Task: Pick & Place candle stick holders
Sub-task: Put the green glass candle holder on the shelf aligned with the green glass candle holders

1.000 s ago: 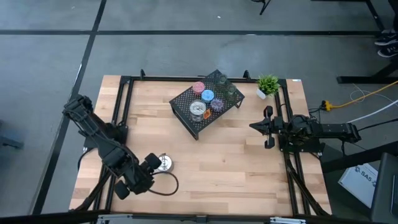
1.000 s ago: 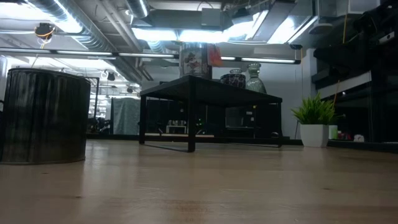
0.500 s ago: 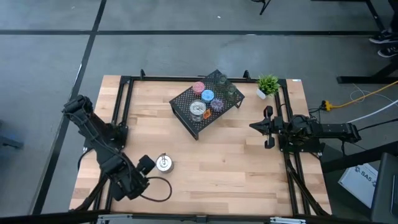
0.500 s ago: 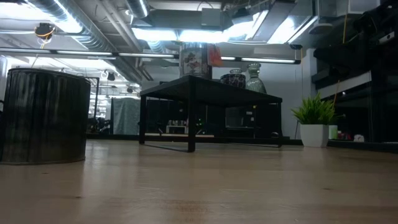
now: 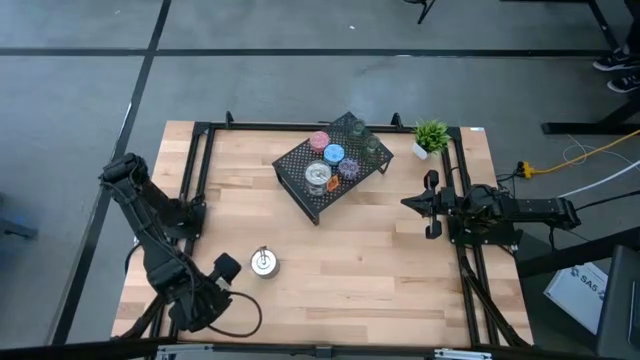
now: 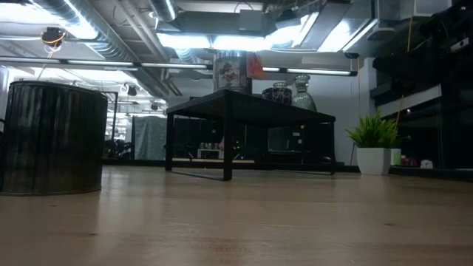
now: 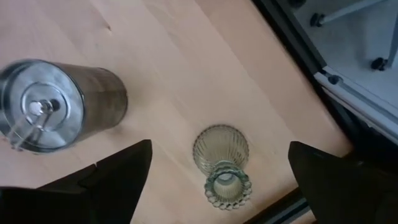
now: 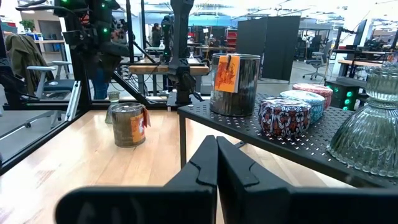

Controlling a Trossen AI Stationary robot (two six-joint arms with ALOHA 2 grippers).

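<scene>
I found the left gripper (image 5: 222, 272) near the table's (image 5: 380, 260) front-left corner with its fingers (image 7: 118, 177) spread wide and holding nothing. A silver holder (image 5: 264, 262) stood upright on the wood just beside it, apart from the claw. In the left wrist view an olive-green glass holder (image 7: 222, 165) stood between the spread fingers, close to the table edge and untouched — I could not find it in the high view.

The right gripper (image 5: 408, 203) waited at the right side of the table, fingers pressed together, empty. Ahead of it the black wire-mesh rack (image 5: 331, 166) carried the other holders — silver (image 5: 317, 176), pink (image 5: 319, 141), blue (image 5: 334, 153), purple (image 5: 349, 168) and green glass (image 5: 371, 146). A small potted plant (image 5: 431, 136) stood beside the rack.
</scene>
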